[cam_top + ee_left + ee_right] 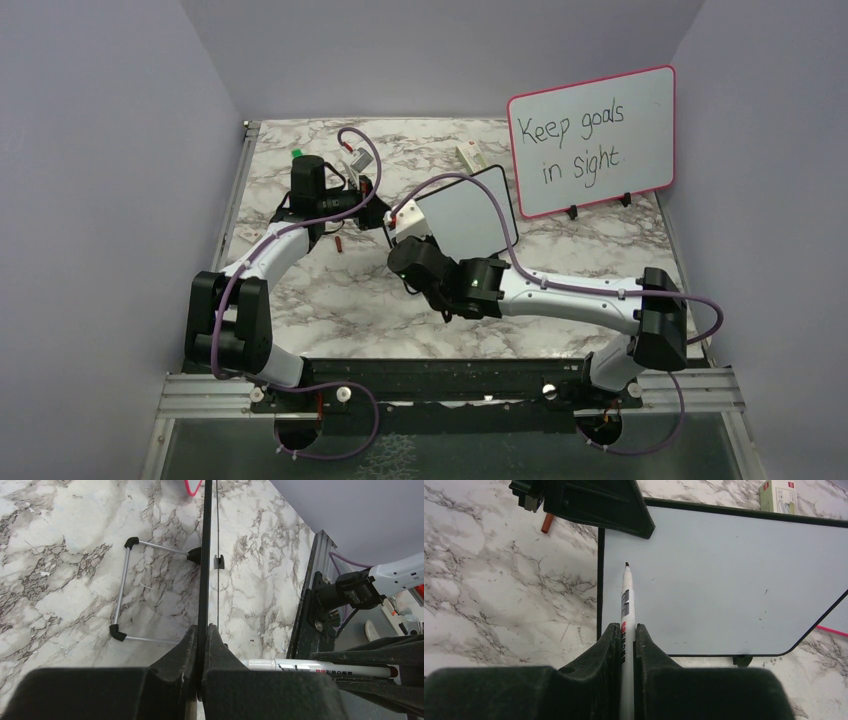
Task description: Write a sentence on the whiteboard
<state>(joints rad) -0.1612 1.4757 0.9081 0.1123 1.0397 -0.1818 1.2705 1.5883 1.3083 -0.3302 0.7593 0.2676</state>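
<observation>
The whiteboard [724,580], small and black-framed, stands tilted near the table's middle [470,212], and its face is blank. No sentence shows on it. My left gripper [205,630] is shut on the board's frame at its upper left corner, seen edge-on [204,555]. My right gripper [626,630] is shut on a white marker [626,600]. The marker's dark tip [627,565] points at the board's face just inside its left edge. I cannot tell whether the tip touches.
A larger pink-framed board [592,140] with black writing stands at the back right. A small box [470,155] lies behind the whiteboard. A red cap [340,243] lies on the marble left of it. The board's wire stand [122,590] rests on the table.
</observation>
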